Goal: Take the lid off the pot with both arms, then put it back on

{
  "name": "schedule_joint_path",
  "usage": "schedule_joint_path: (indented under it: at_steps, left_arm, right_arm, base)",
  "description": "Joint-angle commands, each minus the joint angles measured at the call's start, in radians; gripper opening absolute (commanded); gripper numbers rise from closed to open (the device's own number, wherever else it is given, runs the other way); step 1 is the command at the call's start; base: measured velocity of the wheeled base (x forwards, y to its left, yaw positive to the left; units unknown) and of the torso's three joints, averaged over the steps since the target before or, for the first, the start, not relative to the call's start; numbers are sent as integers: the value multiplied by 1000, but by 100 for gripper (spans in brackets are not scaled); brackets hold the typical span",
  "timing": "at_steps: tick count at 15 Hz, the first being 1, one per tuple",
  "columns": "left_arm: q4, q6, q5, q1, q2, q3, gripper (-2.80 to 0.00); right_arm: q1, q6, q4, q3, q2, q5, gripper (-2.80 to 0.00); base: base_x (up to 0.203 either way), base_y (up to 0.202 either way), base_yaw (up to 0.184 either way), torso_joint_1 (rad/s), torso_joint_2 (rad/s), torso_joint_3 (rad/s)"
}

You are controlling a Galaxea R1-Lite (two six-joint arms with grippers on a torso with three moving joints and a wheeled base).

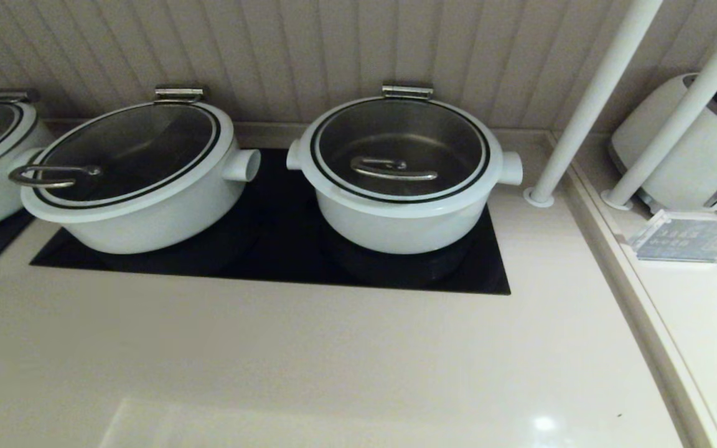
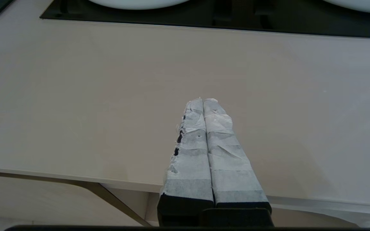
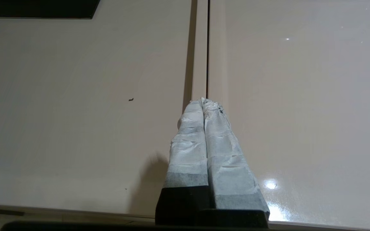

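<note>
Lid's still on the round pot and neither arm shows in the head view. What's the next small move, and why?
Probably bring both arms forward toward the pot. The lid sits closed on it, bar handle untouched, while the left hand and right hand are shut over the bare counter, well short of it.

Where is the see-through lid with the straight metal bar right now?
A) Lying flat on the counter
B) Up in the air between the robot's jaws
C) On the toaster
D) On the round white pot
D. The lid sits flat on the round pot, and neither arm shows in the head view.
</note>
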Motion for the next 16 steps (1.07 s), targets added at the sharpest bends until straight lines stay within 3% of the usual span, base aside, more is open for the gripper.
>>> schedule_joint_path:
  at_steps: [1,16]
  left_arm:
    - [0,-1,0,0,0,0,-280]
    - [0,-1,0,0,0,0,-280]
  right_arm:
    - [0,1,0,0,2,0,-280]
    - [0,-6,1,0,2,6,-280]
  base:
    - [0,0,0,0,0,0]
    - [0,0,0,0,0,0]
